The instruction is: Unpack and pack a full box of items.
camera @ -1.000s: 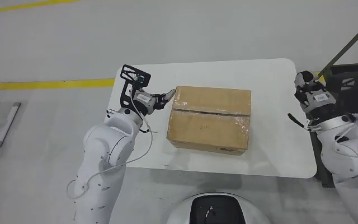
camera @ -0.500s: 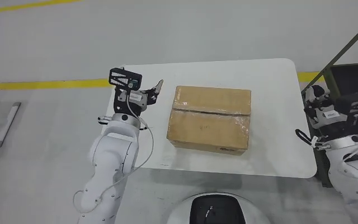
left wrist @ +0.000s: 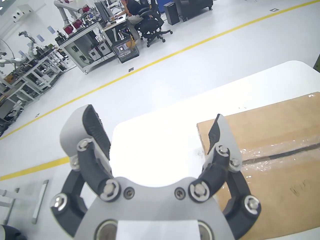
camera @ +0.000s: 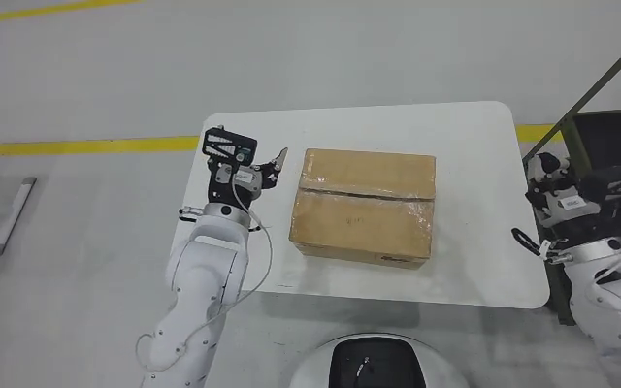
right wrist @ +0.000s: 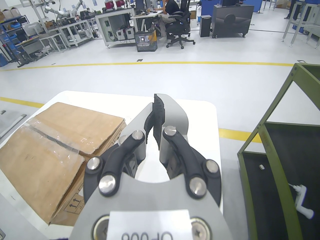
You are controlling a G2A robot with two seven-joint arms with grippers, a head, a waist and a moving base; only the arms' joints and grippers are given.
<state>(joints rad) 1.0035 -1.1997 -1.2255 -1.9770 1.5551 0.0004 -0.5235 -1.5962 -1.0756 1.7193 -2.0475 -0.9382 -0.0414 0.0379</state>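
Observation:
A brown cardboard box (camera: 366, 204) lies in the middle of the white table (camera: 466, 131), its flaps closed and sealed with clear tape along the seam. My left gripper (camera: 275, 160) hovers open just off the box's left end, apart from it; in the left wrist view the open gripper (left wrist: 155, 123) has the box (left wrist: 275, 156) beside one finger. My right gripper (right wrist: 155, 116) is shut on nothing, beyond the table's right edge, with the box (right wrist: 45, 148) off to its side. The right arm (camera: 568, 209) stands at the table's right edge.
An olive-green metal rack (right wrist: 280, 138) with a black shelf stands just right of the table; a small white tool (right wrist: 301, 198) lies on it. Bare tabletop surrounds the box, widest to its right (camera: 485, 233).
My left gripper pulled back from the box's left end, where it touched one second ago, and now hangs open apart from it. The right arm withdrew farther past the table's right edge.

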